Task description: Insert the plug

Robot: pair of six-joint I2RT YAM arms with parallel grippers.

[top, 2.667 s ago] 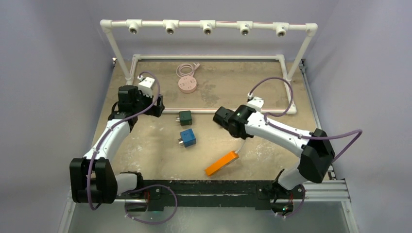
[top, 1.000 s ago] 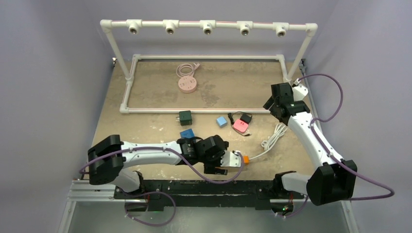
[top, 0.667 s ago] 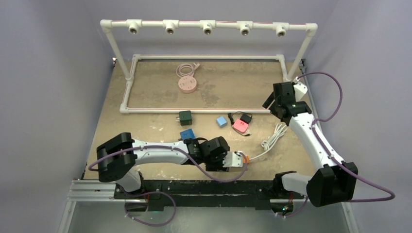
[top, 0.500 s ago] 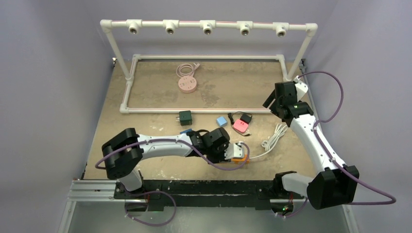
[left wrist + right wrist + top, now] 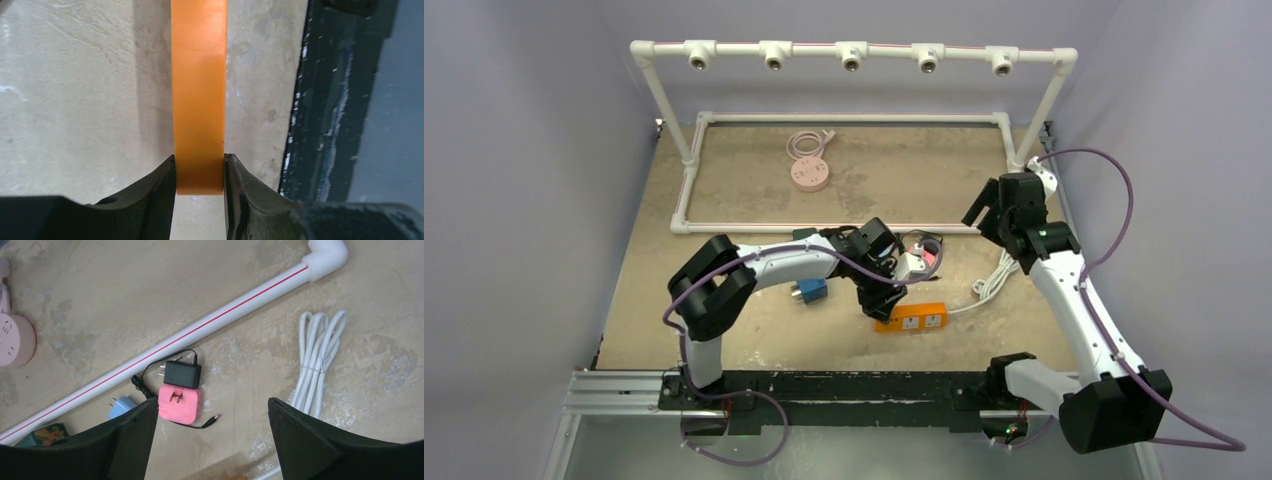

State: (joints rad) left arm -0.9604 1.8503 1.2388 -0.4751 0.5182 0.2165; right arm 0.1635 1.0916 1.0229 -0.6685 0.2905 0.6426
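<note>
An orange power strip stands on its long edge near the table's front, and its white cord runs to the right. My left gripper is shut on the strip's left end. In the left wrist view both pads press the sides of the orange strip inside the left gripper. Below my open right gripper lie a pink plug with its prongs up, a black adapter touching it, and a light blue plug. The right gripper hovers near the frame's right corner.
A white PVC frame with a red-striped pipe borders the back area. Inside it sits a round pink power strip. A blue box-shaped plug lies left of the orange strip. The coiled white cord lies right of the plugs. The black rail marks the table's front edge.
My left gripper has shut on the orange strip's end. The left wrist has swung back toward the table's middle, and the strip stands on its long edge. The right arm has moved up and to the right, and its gripper has opened.
</note>
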